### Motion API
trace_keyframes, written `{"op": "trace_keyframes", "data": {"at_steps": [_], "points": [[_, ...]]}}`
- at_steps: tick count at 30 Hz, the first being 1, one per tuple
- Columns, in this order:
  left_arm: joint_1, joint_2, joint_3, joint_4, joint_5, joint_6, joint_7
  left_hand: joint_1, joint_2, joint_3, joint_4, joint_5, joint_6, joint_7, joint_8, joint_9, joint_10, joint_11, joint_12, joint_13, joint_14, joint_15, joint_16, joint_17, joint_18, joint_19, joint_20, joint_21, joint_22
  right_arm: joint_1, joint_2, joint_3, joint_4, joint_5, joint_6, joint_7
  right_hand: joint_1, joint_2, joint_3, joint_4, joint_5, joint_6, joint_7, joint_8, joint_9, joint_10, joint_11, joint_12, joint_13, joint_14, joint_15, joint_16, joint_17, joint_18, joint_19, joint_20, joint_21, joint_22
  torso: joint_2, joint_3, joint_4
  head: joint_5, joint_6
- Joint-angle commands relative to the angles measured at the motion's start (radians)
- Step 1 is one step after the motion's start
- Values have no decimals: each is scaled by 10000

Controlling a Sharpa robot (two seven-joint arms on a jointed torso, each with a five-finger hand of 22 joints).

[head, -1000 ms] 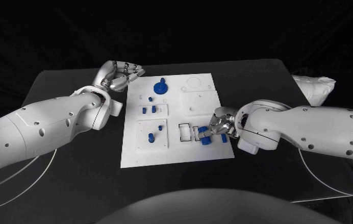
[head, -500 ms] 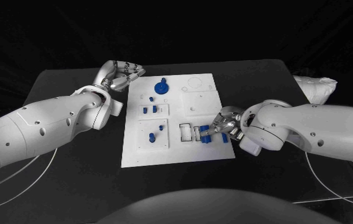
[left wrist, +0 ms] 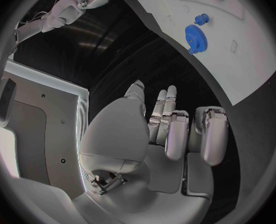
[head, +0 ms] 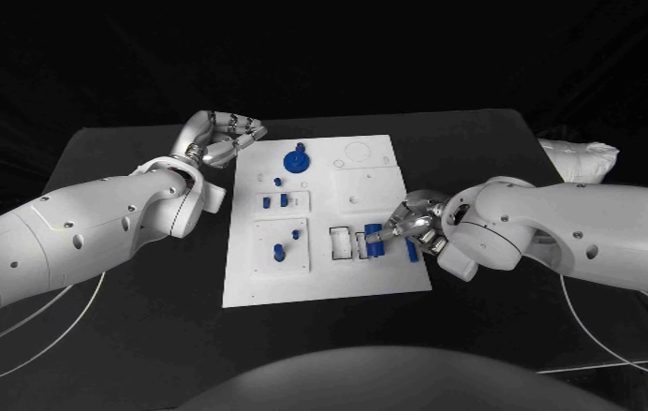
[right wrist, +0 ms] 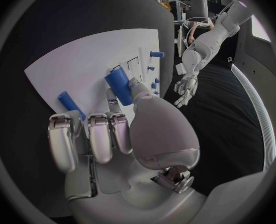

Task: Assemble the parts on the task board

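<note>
**Blue part held over the board's right slots**

While the left hand (head: pixel 220 137) rests off the task board's (head: pixel 324 271) ten-o'clock corner, its fingers loosely curled around nothing, the work sits to the right. There the right hand (head: pixel 405 228) pinches a blue part (right wrist: pixel 119 86), a short cylinder, between thumb and fingertip above the rectangular slots (head: pixel 341 241) at about four o'clock on the board. It looks light, rigid and smooth, so it could slip or twist; a grip across its middle seems safest. Another blue cylinder (right wrist: pixel 69 102) lies just beside. A blue gear (head: pixel 293 160) sits at twelve o'clock. The black table (head: pixel 135 336) is matte, with dark surroundings beyond.
</note>
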Motion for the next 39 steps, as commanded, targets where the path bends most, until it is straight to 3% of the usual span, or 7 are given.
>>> {"op": "trace_keyframes", "data": {"at_steps": [1, 19, 39], "points": [[-1, 17, 6, 24, -36, 76, 84, -26, 88, -59, -16, 41, 49, -9, -43, -12, -18, -66, -19, -6, 827, -51, -11, 2093, 5, 807, -45, -62, 2532, 11, 2, -3, -2, 270, -22, 246, 430, 396, 1080, -1033, 3, 191, -127, -17, -4, 1082, -73, 28, 2627, 1043, -85, 41, 2632, -67, 1047, -37, 45, 2635, 11, 5, 9, 14, 1], [0, 18, 6, -5, -36, 79, 71, -26, 88, -59, -16, 41, 49, -9, -43, -12, -18, -66, -19, -6, 827, -51, -11, 2093, 5, 807, -45, -62, 2532, 75, 366, 0, -109, 932, 287, 408, 386, 348, 1107, -1055, -72, 279, -147, -54, -45, 1082, -96, 28, 2627, 1043, -115, 41, 2632, -67, 1047, -62, 45, 2635, 0, 1, 4, 78, 1], [0, 8, 6, 1, -36, 83, 46, -26, 88, -59, -16, 41, 49, -9, -43, -12, -18, -66, -19, -6, 827, -51, -11, 2093, 5, 807, -45, -62, 2532, 98, 928, 1, -543, 1206, 851, 124, 341, 326, 1123, -1056, -131, 321, -155, -93, -78, 1082, -109, 28, 2627, 1043, -128, 41, 2632, -67, 1047, -77, 45, 2635, 8, 4, -1, 111, 1]]}}
